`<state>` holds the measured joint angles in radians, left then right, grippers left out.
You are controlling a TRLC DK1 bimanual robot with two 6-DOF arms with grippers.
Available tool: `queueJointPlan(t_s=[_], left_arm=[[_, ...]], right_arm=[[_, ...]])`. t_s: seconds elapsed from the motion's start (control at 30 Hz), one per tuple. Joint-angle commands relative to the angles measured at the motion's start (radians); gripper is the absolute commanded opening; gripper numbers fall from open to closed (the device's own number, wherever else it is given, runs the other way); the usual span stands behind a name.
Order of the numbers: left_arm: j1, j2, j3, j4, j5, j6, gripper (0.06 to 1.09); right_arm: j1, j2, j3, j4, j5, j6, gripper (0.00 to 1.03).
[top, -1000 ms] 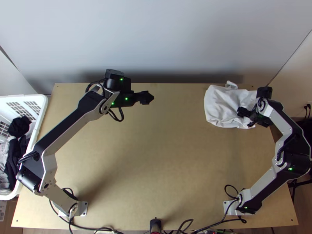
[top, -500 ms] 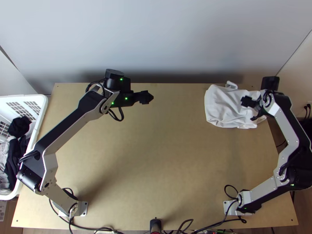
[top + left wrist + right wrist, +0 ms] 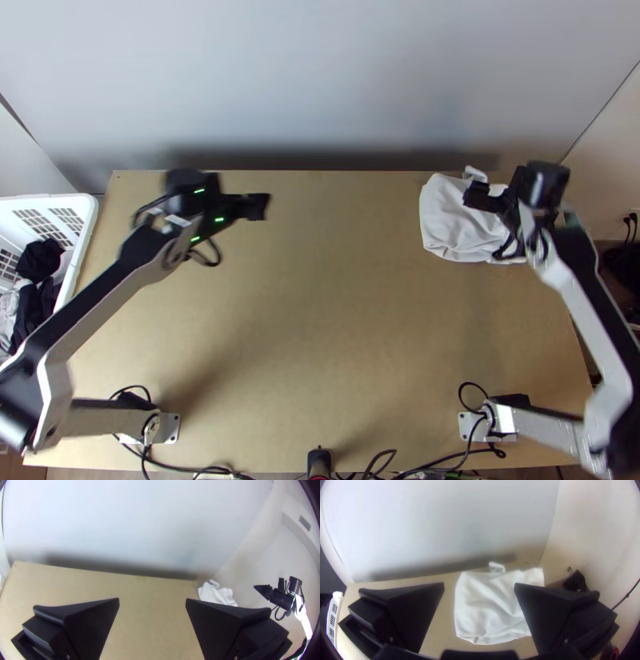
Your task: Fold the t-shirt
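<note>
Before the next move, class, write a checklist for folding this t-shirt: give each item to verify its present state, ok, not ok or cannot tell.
1. T-shirt on the table: ok, at the far right.
2. T-shirt smooth and neat: not ok, creased, with a small flap jutting out at its far side.
3. Right tool open and empty: ok, fingers apart above the shirt.
4. Left tool open and away from the shirt: ok, on the far left.
5. Number of cloth layers known: cannot tell.

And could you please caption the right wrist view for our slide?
Wrinkled white t-shirt on the wooden table, seen past the open right end effector.
</note>
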<state>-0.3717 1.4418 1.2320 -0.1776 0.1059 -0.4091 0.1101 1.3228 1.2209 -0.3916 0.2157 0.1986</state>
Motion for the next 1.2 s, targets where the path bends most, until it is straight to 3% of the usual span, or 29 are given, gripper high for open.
queueJointPlan(t_s=[0.0, 0.2, 0.57, 0.63, 0.8, 1.17], left_arm=[[0.163, -0.324, -0.318, 0.176, -0.037, 0.059, 1.03], [0.310, -0.719, -0.649, 0.297, -0.034, 0.161, 1.03], [0.442, -1.449, -1.040, 0.305, -0.009, 0.178, 1.03], [0.450, -1.440, -1.014, 0.225, -0.002, 0.181, 1.03], [0.484, -1.446, -1.039, 0.187, -0.002, 0.181, 1.03], [0.513, -1.445, -1.148, 0.122, 0.000, 0.228, 1.03]], right_arm=[[0.122, -0.333, -0.296, 0.284, -0.013, -0.090, 0.98], [0.123, -0.573, -0.485, 0.312, -0.076, -0.090, 0.98], [0.169, -1.031, -0.814, 0.422, -0.076, -0.119, 0.98], [0.169, -1.097, -0.862, 0.421, -0.076, -0.137, 0.98], [0.177, -1.326, -0.985, 0.402, -0.076, -0.168, 0.98], [0.189, -1.327, -1.078, 0.349, -0.076, -0.157, 0.98]])
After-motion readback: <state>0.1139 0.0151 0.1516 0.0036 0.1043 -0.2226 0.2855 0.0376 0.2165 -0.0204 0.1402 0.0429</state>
